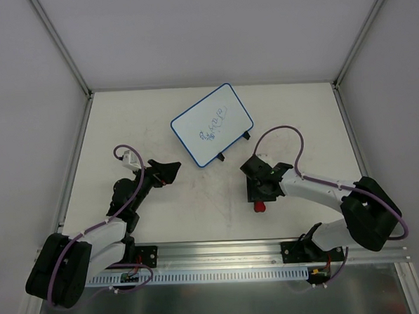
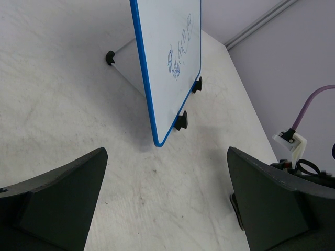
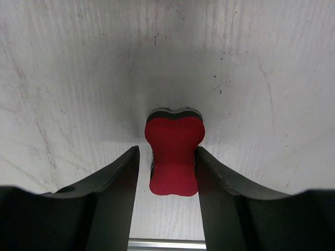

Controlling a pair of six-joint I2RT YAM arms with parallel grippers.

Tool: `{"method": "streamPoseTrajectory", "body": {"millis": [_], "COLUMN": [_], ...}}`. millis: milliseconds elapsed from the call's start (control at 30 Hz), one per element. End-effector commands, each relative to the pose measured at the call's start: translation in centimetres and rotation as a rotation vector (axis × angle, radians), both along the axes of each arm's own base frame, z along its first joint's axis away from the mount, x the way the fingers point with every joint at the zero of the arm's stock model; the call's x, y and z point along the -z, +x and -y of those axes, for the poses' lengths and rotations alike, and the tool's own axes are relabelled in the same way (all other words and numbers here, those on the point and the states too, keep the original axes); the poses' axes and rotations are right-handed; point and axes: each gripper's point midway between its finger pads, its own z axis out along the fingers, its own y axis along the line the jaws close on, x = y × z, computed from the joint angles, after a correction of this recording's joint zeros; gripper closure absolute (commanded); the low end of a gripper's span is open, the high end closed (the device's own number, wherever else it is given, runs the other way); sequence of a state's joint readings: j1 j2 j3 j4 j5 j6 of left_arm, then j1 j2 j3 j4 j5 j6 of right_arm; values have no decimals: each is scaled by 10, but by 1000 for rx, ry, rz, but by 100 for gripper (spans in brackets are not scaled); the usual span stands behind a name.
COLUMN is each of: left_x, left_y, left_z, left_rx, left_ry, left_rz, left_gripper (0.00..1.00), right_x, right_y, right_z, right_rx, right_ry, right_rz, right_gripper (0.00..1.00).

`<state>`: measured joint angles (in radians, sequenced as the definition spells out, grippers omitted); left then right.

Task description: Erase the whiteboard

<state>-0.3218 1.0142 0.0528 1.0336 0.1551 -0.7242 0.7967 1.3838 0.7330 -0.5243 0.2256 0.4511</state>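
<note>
White scuffed bench [image 1: 198,200] carries everything. Right claw [image 3: 167,151] straddles the red eraser [image 3: 174,157], one finger touching it and the other a sliver apart, not clamped. Left claw [image 2: 167,151] gapes wide, empty. Whiteboard [image 1: 211,125], blue-rimmed with blue scribbles, stands tilted at the bench's far middle.

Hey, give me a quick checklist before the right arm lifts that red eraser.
1. Red eraser sits between the right gripper fingers: ok.
2. Firm grip on the eraser: cannot tell; a sliver of gap seems to show beside one finger.
3. Eraser lying flat on the table: ok.
4. Left gripper open and apart from the whiteboard: ok.
5. Blue scribbles on the whiteboard, unwiped: ok.
</note>
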Motion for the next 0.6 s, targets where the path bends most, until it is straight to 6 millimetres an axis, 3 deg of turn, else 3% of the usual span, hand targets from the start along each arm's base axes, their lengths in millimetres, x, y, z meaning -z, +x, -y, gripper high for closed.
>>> {"method": "streamPoseTrajectory", "body": {"millis": [0,433,567], "left_x": [-14,-14,-15], "left_y": [1,-1,0], "left_z": [4,6,6], "left_rx": [16,28,26], "left_ry": [-8,-9,-9], "left_rz": [52,59,60], "left_gripper": [1,1,1], "right_x": [-1,5,4], "right_y": [2,-4,-3], "right_z": [-4,2,3], "right_rx": [-12,-39,-37], "right_ry": [10,-35,-35], "right_rz": [9,-45,-41], "right_gripper": [51,55,65]}}
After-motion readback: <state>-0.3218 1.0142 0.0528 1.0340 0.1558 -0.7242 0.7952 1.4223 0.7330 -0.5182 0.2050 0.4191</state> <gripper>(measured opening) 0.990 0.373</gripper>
